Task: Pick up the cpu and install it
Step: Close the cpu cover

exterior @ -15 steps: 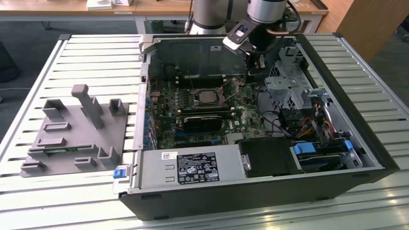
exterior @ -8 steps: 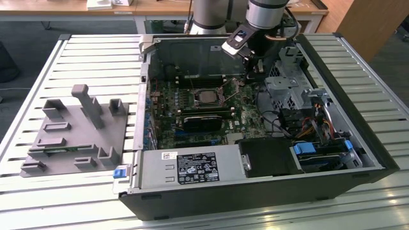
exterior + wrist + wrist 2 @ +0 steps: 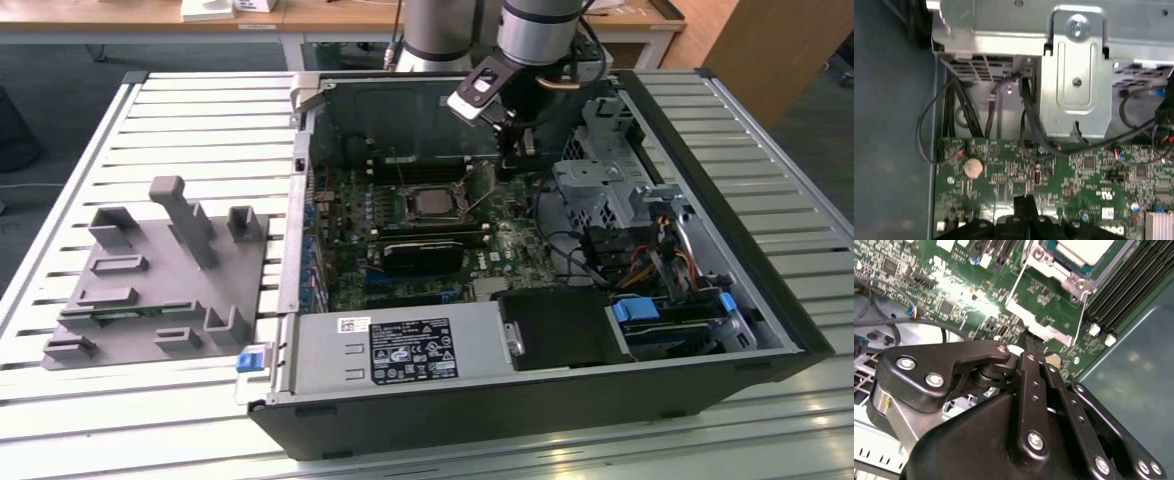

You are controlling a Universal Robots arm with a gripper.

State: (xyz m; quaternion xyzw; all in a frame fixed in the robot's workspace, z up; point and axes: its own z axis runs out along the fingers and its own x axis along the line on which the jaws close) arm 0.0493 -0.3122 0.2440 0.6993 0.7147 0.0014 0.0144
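Note:
The cpu [image 3: 430, 204], a small square chip with a silvery top, lies flat inside the metal-framed socket [image 3: 400, 192] on the green motherboard [image 3: 400, 270] of the open computer case. In the second wrist view the cpu [image 3: 1081, 247] shows its pale top, ringed by the socket frame [image 3: 1054, 270] and thin wire levers. My gripper [image 3: 518, 168] hangs over the board on the exterior view's right of the socket. Its black fingers [image 3: 1026, 365] are pressed together with nothing between them, the tips just beside the frame's outer edge. In the first wrist view the gripper [image 3: 1025, 201] is low over the board.
A grey moulded tray [image 3: 147, 290] with upright posts sits on the slatted table at the exterior view's left. Inside the case are dark RAM sticks [image 3: 427, 240], a metal drive cage [image 3: 601, 180], cable bundles [image 3: 587, 255] and a power supply [image 3: 400, 350]. A coin cell [image 3: 973, 167] sits on the board.

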